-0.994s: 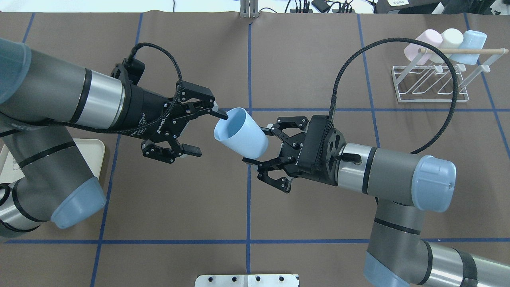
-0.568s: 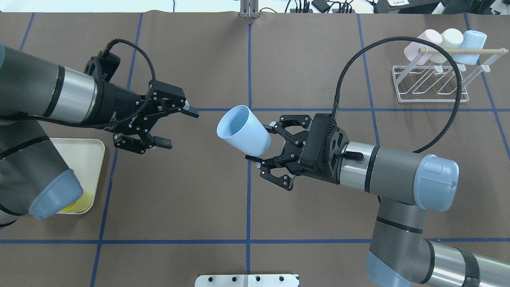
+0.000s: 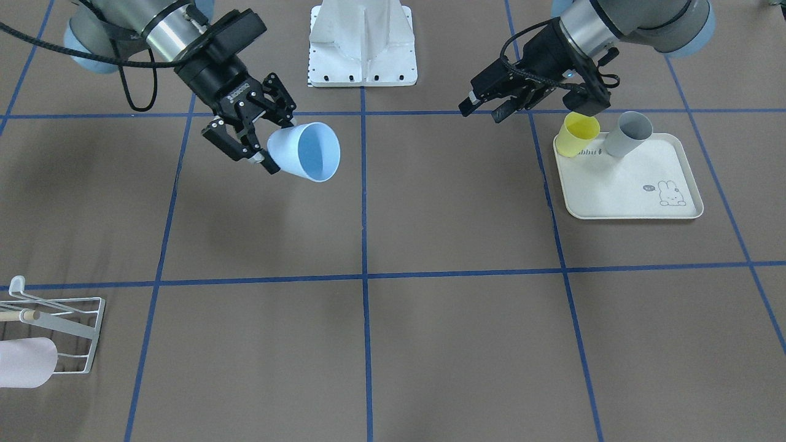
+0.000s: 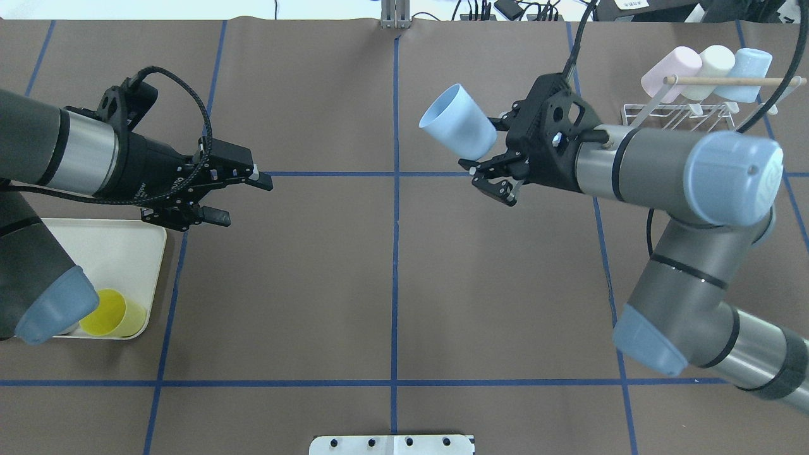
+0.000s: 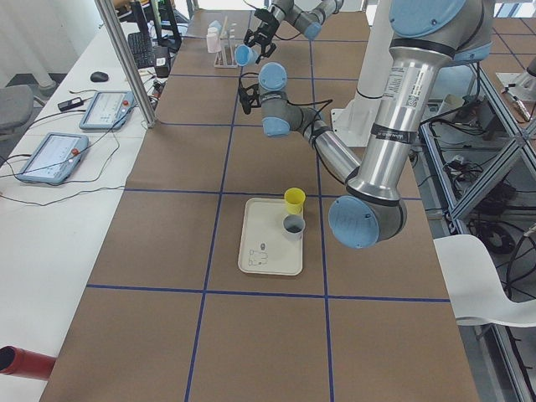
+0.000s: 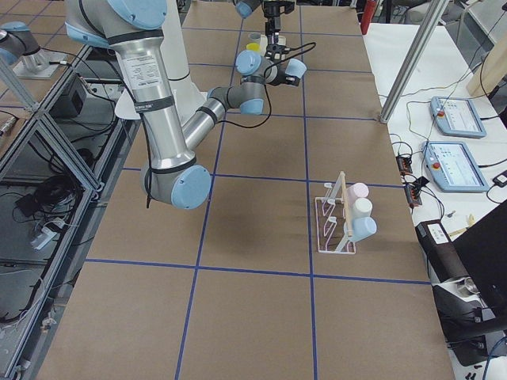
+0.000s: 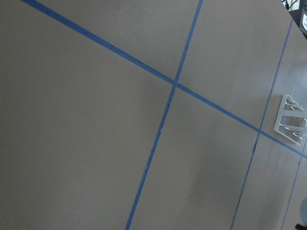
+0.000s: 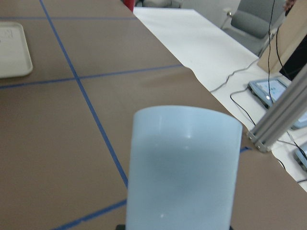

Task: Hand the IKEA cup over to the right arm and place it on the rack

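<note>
The IKEA cup (image 4: pixel 458 123) is light blue and lies tilted in the air, its mouth toward the table's middle. My right gripper (image 4: pixel 481 144) is shut on its base; the cup (image 8: pixel 184 163) fills the right wrist view. The same cup (image 3: pixel 307 152) and right gripper (image 3: pixel 276 144) show from the front. The white wire rack (image 4: pixel 657 110) with its wooden rod stands at the far right, just beyond the right wrist and partly hidden by it. My left gripper (image 4: pixel 245 201) hangs open and holds nothing, far to the left near the tray.
Pink (image 4: pixel 671 69), white (image 4: pixel 714 63) and light blue (image 4: pixel 749 72) cups hang on the rack. A cream rabbit-print tray (image 3: pixel 626 190) under the left arm holds a yellow cup (image 3: pixel 577 134) and a grey cup (image 3: pixel 626 134).
The right arm has carried the cup forward and to the right, toward the rack. The left gripper, open, has drawn away to the left, off the cup's rim.
</note>
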